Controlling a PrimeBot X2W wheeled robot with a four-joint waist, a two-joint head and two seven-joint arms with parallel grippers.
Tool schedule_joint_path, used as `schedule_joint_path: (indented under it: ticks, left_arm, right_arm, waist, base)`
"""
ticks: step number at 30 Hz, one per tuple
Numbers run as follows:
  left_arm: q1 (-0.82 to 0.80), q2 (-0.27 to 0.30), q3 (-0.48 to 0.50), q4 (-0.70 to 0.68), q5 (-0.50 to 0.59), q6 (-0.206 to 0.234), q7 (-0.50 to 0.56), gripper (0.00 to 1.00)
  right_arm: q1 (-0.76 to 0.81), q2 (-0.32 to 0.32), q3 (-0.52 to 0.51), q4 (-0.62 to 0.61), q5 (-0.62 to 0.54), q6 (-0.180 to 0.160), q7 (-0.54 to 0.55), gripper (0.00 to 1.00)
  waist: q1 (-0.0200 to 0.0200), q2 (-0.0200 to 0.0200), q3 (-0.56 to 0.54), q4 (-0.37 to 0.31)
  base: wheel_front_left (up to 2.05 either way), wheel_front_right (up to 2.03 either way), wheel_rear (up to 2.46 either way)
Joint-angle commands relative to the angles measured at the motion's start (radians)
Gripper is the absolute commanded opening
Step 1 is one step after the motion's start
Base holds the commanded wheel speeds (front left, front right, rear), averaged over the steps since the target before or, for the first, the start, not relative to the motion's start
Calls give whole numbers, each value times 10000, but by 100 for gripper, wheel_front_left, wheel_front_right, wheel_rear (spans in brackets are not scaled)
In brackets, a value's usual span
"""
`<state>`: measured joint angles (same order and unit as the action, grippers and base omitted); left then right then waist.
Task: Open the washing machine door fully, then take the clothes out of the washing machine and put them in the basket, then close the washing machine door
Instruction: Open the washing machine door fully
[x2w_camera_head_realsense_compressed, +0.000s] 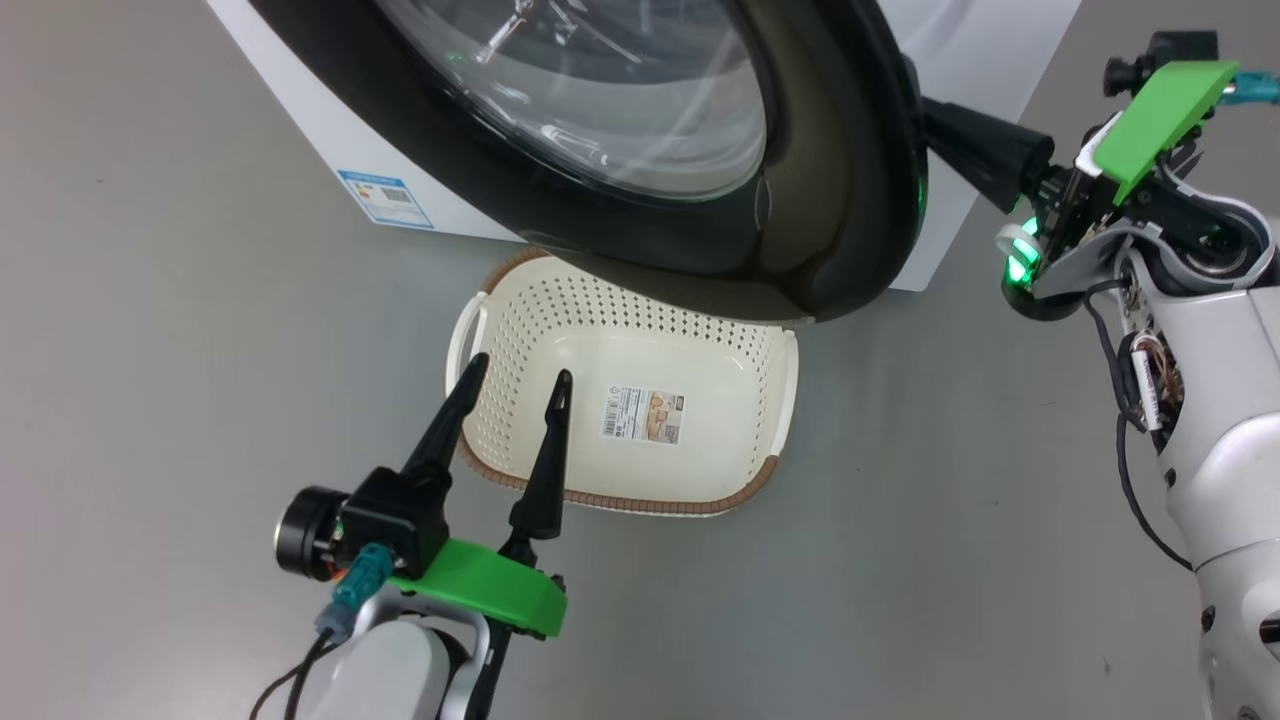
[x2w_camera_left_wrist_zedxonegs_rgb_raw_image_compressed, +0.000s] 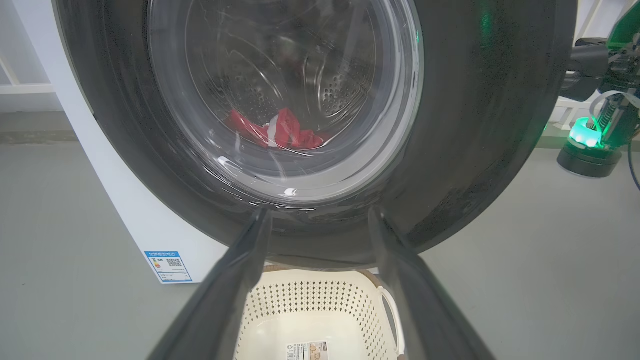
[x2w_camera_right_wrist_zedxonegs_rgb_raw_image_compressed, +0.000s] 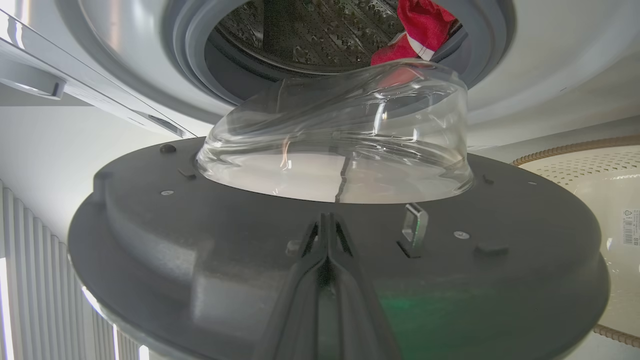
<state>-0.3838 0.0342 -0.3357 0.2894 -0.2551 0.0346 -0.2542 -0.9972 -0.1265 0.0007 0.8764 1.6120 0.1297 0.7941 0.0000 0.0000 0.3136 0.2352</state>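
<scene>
WASHING MACHINE DOOR PARTLY OPEN: The white washing machine (x2w_camera_head_realsense_compressed: 980, 40) stands on the grey floor (x2w_camera_head_realsense_compressed: 150, 400). Its door (x2w_camera_head_realsense_compressed: 820, 200) is swung partly open, and the black rim hangs over the far edge of the basket (x2w_camera_head_realsense_compressed: 600, 310) just in front.

We see the clothes (x2w_camera_left_wrist_zedxonegs_rgb_raw_image_compressed: 280, 132), red with white trim, lying low in the drum behind the door's glass window (x2w_camera_head_realsense_compressed: 600, 100). None are in the basket.

On the right, our right gripper (x2w_camera_right_wrist_zedxonegs_rgb_raw_image_compressed: 327, 222) has its two fingers clenched together with nothing between them. The tips press against the door's grey inner face, just beside the latch hook (x2w_camera_right_wrist_zedxonegs_rgb_raw_image_compressed: 415, 225). Nearer to us, our left gripper (x2w_camera_head_realsense_compressed: 520, 367) hangs released and empty over the basket's near left corner, fingers pointing toward the door.

We judge the opening step under way and the unloading not begun. The push relies on bare fingertips against smooth plastic, so they could slide off toward the rim or the hook and leave the door short of fully open. The door's swing may also carry its outer face into the waiting left gripper. The low rim could clip the basket and shove it out of place.
</scene>
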Motion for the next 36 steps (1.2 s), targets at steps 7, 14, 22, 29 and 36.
schedule_joint_path:
  ticks: [7,14,22,29,36]
  left_arm:
    - [177,160,389,-65,156,-83,-76,100]
    - [183,160,394,3,120,-76,-76,100]
    - [276,160,519,142,134,-33,-76,100]
    - [448,160,723,294,183,-10,-76,100]
    - [817,204,1020,330,277,-7,-76,100]
  right_arm:
    - [484,296,-24,-480,171,10,-59,0]
    - [998,362,-436,-1175,154,10,-910,0]
    - [2250,482,-1077,-2468,430,10,-1416,0]
    - [3955,620,-1444,-3922,458,10,-1753,45]
    - [5798,742,-1277,-5345,494,10,-2266,100]
  waist:
    - [0,0,-255,8]
    - [0,0,-387,-62]
    - [0,0,-625,-328]
    - [0,0,-927,-585]
    - [0,0,-1256,-916]
  base:
    - [0,0,0]
    - [0,0,0]
    - [0,0,0]
    - [0,0,0]
    - [0,0,0]
